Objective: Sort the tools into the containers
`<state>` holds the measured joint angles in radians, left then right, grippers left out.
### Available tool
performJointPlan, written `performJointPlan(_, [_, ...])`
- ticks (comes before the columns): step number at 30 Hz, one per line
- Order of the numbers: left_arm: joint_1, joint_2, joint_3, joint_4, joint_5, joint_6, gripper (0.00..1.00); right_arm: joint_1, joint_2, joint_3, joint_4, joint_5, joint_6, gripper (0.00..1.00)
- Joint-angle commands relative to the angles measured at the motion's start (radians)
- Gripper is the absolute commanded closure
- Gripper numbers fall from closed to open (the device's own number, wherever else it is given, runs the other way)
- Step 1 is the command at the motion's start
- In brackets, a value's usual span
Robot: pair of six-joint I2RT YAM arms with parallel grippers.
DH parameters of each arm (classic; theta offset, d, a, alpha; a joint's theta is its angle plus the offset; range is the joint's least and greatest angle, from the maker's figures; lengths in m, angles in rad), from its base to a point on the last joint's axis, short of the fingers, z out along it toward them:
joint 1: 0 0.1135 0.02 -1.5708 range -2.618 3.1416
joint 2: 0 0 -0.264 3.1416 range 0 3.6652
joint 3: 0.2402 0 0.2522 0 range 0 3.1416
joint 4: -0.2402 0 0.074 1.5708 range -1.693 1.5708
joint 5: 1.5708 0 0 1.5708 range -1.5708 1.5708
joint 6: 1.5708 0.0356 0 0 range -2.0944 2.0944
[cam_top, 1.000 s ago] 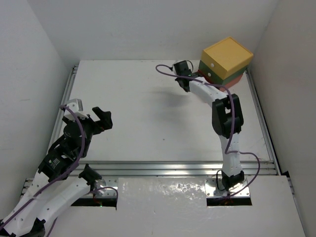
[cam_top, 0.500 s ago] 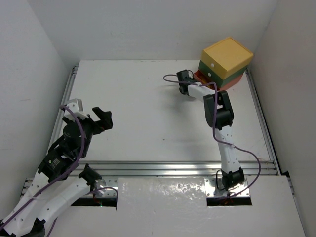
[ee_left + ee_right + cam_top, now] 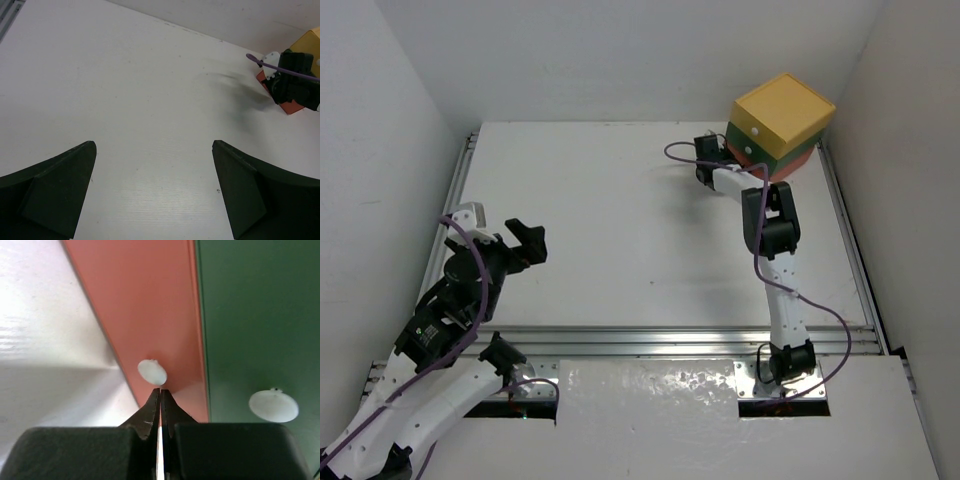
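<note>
- The stack of drawers (image 3: 775,125) sits at the upper right of the overhead view, yellow over green over red-orange.
- The right gripper (image 3: 160,392) is clenched and empty, its tips at the lower edge of the white knob (image 3: 152,372) on the red-orange drawer (image 3: 150,315).
- The left gripper (image 3: 500,228), at the lower left, is spread wide and grasps nothing.

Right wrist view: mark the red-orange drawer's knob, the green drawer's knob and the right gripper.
red-orange drawer's knob (image 3: 152,372), right wrist view, middle of the white disc.
green drawer's knob (image 3: 273,405), right wrist view, middle of the white disc.
right gripper (image 3: 160,396), right wrist view, between its shut fingertips.
</note>
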<state>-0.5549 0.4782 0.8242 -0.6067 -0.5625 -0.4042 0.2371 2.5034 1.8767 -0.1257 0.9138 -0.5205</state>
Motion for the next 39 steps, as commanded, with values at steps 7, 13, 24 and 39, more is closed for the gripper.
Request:
performJointPlan(7, [0.007, 0.005, 0.001, 0.042, -0.002, 0.008, 0.0, 0.105, -0.326, -0.101, -0.306, -0.441, 0.428, 0.79])
performJointPlan(13, [0.013, 0.025, 0.023, 0.004, -0.099, -0.051, 0.0, 0.145, -0.822, -0.565, -0.214, -0.687, 0.715, 0.01])
performJointPlan(24, [0.139, 0.046, 0.024, -0.019, -0.174, -0.084, 0.0, 0.186, -1.706, -1.142, -0.337, -0.667, 0.925, 0.01])
performJointPlan(39, [0.138, 0.002, -0.053, 0.038, -0.067, -0.018, 0.0, 0.189, -2.06, -1.211, -0.62, -0.581, 0.89, 0.01])
